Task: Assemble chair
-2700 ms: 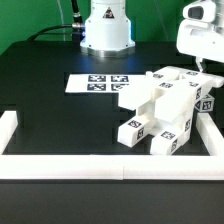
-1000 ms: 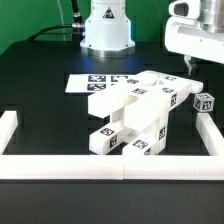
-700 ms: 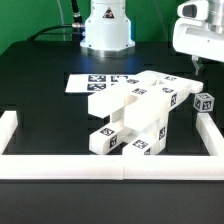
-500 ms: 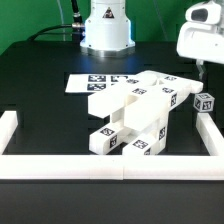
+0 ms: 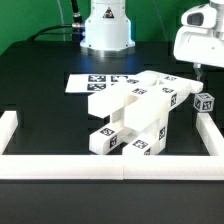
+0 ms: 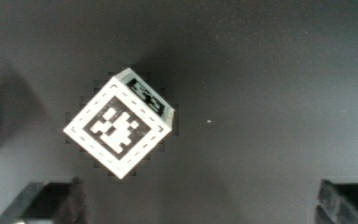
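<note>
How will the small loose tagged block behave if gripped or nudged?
Flat faces on the small block suggest it won't roll. It looks like rigid plastic, probably light, so a nudge likely slides it. Smooth sides might slip when gripped.

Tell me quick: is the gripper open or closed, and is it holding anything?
Gripper: open, holding nothing; it hangs above the small tagged block without touching it.

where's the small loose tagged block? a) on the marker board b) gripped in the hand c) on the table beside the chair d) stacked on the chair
c: the small tagged block lies on the table, apart from the chair, with the open hand above it.
</note>
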`<state>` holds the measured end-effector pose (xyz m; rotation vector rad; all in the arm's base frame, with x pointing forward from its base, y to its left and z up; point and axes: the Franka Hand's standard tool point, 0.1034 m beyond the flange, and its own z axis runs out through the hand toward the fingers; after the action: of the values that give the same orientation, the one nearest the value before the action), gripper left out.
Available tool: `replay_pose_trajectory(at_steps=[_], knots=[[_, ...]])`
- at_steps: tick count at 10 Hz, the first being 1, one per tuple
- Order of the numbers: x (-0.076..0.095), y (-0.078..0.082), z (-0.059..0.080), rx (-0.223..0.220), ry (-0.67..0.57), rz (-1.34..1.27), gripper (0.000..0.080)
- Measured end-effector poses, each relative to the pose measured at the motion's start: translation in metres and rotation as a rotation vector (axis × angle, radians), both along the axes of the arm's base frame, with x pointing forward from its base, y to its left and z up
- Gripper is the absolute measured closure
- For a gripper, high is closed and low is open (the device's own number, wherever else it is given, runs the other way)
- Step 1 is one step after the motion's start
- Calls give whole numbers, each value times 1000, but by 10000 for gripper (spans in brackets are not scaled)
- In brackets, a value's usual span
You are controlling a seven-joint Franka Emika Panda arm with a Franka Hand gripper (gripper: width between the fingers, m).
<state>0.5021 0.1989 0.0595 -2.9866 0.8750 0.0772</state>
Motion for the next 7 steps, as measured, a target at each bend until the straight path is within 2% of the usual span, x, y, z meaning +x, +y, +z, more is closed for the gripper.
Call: replay_pose_trajectory(at_steps=[3,5,7], knots=[[-3,-5,-1,-4,-26,225,151],[4,-18,-1,0,-53,335,151],[5,-19,-2,1,-55,330,151]])
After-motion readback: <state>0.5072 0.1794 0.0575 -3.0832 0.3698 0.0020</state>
